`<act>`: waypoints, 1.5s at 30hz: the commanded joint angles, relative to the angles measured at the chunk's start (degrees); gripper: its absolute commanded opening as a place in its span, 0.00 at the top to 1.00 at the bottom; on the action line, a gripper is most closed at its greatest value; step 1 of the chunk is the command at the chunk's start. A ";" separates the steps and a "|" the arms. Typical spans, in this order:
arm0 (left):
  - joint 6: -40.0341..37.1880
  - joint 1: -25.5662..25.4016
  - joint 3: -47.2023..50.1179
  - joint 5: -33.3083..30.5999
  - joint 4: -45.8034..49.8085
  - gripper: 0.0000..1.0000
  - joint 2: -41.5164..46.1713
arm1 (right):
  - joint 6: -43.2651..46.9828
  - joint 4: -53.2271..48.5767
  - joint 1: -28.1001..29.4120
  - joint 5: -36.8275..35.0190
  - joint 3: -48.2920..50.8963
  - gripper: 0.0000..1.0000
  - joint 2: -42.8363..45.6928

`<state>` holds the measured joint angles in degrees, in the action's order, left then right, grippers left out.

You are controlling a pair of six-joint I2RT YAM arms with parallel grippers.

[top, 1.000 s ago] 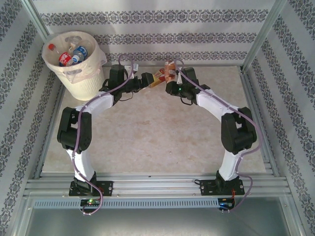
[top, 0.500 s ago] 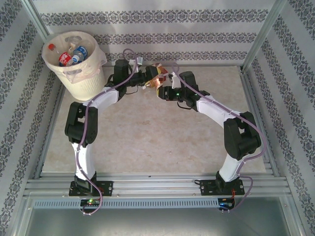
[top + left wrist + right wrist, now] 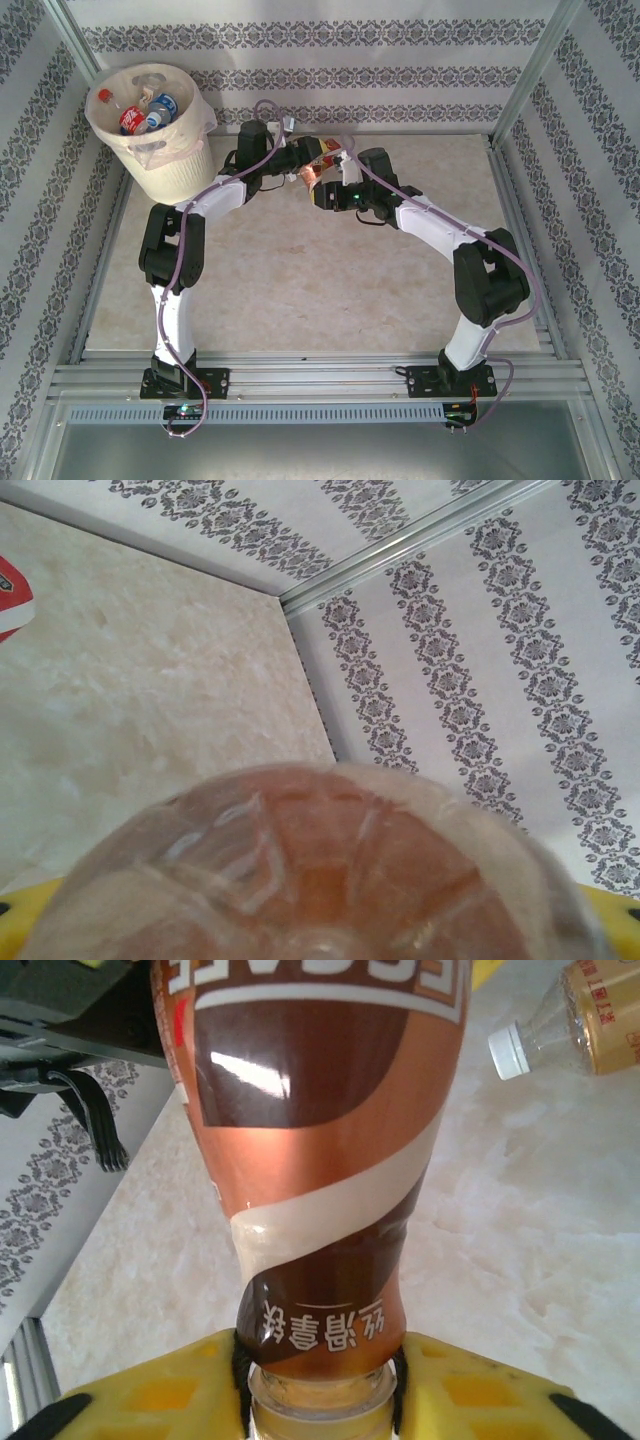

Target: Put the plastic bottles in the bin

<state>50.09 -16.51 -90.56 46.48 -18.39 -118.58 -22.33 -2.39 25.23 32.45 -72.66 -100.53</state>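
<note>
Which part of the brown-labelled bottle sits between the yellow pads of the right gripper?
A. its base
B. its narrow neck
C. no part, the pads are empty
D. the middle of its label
B: in the right wrist view, the yellow pads of the right gripper flank the narrow neck of the brown-labelled bottle, just where its label ends.

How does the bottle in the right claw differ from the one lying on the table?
The held bottle is clamped at its neck by the right claw, off the table; the lying bottle rests on its side. The held one's label is glossy brown, the lying one's tan. Both are plastic.
</note>
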 commanded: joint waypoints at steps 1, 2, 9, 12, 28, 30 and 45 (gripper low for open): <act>0.97 -0.42 0.29 0.18 -1.12 0.39 1.24 | 2.48 -2.59 -0.43 2.94 -2.13 0.48 2.53; 1.05 -0.36 0.35 -0.34 -0.97 0.40 1.25 | 2.95 -3.02 -0.51 3.53 -2.13 0.43 2.75; -1.17 -0.32 -0.18 -3.34 2.68 0.41 2.12 | 4.84 -3.80 -2.36 -0.12 0.77 0.02 8.12; -2.05 -0.24 -0.17 -4.08 4.00 0.42 2.47 | 4.79 -3.88 -4.05 -0.45 2.11 0.02 11.32; -12.54 2.14 -3.73 -10.36 19.45 0.44 9.84 | 4.80 11.80 -5.63 -24.53 16.11 0.02 29.70; -14.87 2.79 -5.70 -11.36 23.78 0.45 11.02 | 4.12 13.90 -5.55 -26.39 17.46 0.02 30.67; -28.76 10.42 -21.02 -27.60 46.04 0.47 20.20 | 2.85 16.54 -5.55 -29.55 16.75 0.02 29.27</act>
<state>26.15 -8.32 -107.81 25.52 21.96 -101.06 -18.52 11.40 19.64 3.70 -55.27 -70.63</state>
